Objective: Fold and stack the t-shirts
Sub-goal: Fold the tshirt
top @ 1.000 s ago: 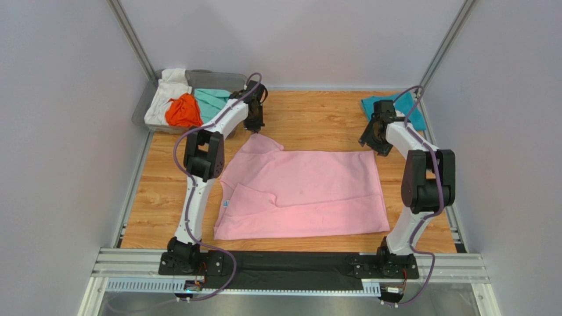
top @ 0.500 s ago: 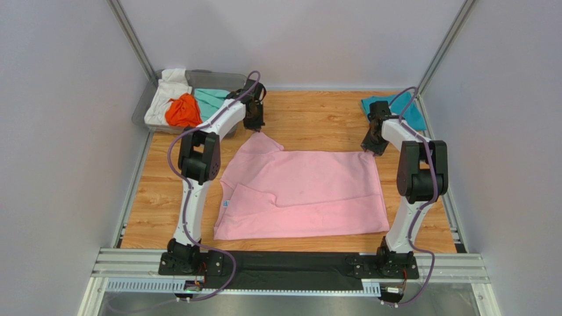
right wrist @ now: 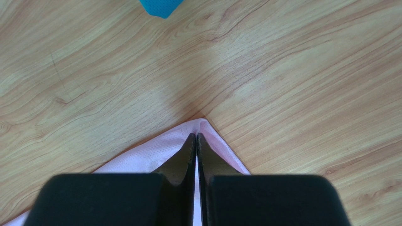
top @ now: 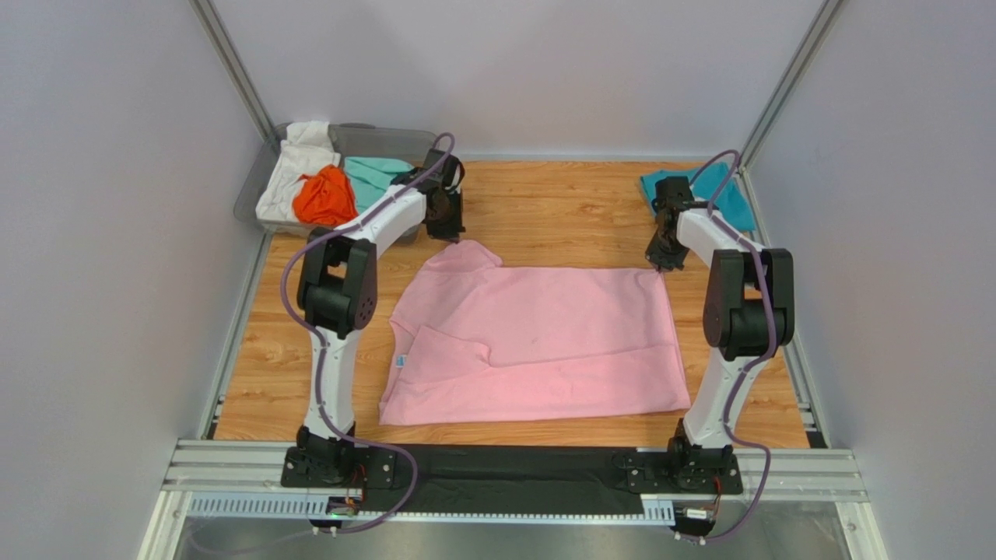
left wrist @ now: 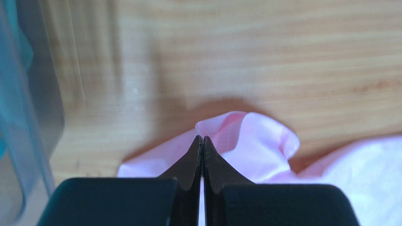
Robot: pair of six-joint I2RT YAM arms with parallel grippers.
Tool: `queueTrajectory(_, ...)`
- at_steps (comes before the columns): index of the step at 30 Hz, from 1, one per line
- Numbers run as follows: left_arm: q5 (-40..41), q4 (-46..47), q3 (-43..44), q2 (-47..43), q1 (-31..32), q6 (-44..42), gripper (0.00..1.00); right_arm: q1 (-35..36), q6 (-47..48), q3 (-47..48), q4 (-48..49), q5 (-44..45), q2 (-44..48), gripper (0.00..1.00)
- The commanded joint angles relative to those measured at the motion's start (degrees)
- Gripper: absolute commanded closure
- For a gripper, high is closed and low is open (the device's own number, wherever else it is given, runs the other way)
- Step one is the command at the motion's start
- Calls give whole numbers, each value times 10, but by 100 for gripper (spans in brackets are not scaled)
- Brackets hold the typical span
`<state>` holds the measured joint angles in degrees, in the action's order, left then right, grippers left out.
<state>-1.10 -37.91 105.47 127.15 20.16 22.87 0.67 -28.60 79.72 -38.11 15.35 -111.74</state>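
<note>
A light pink t-shirt [top: 538,344] lies spread flat across the middle of the wooden table, a sleeve folded over at its left side. My left gripper [top: 448,229] is at the shirt's far left corner. In the left wrist view its jaws are shut on a raised fold of the pink fabric [left wrist: 255,150]. My right gripper [top: 661,259] is at the far right corner, shut on the pointed pink corner [right wrist: 141,155] in the right wrist view. A teal-blue t-shirt [top: 727,198] lies at the far right of the table.
A clear plastic bin [top: 249,196] at the far left holds a white tee [top: 292,163], an orange tee [top: 324,196] and a mint-green tee [top: 377,177]. Its wall [left wrist: 28,117] stands just left of my left gripper. Grey walls close in both sides.
My right gripper has come down onto the shirt's far right corner and shut on it. The left arm's elbow has swung left while its gripper stays shut on the fabric.
</note>
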Motion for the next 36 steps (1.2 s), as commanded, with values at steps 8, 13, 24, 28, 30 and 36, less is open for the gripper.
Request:
queueTrajectory(8,-19,126,-234,-242,33,16,100,-1,37,-39,18,-14,93,100)
queueTrajectory(13,10,137,-350,-355,45,33,100,-1,58,-58,15,-38,130,100)
queueTrajectory(24,38,130,-513,-552,96,75,100,-1,78,-86,-6,-37,175,100)
queueTrajectory(28,53,110,-569,-629,109,98,100,-1,84,-86,-12,-33,182,100)
queueTrajectory(30,55,93,-584,-655,111,107,100,-1,86,-85,-17,-33,184,100)
queueTrajectory(36,38,76,-638,-753,124,140,100,-1,84,-107,-22,-47,205,100)
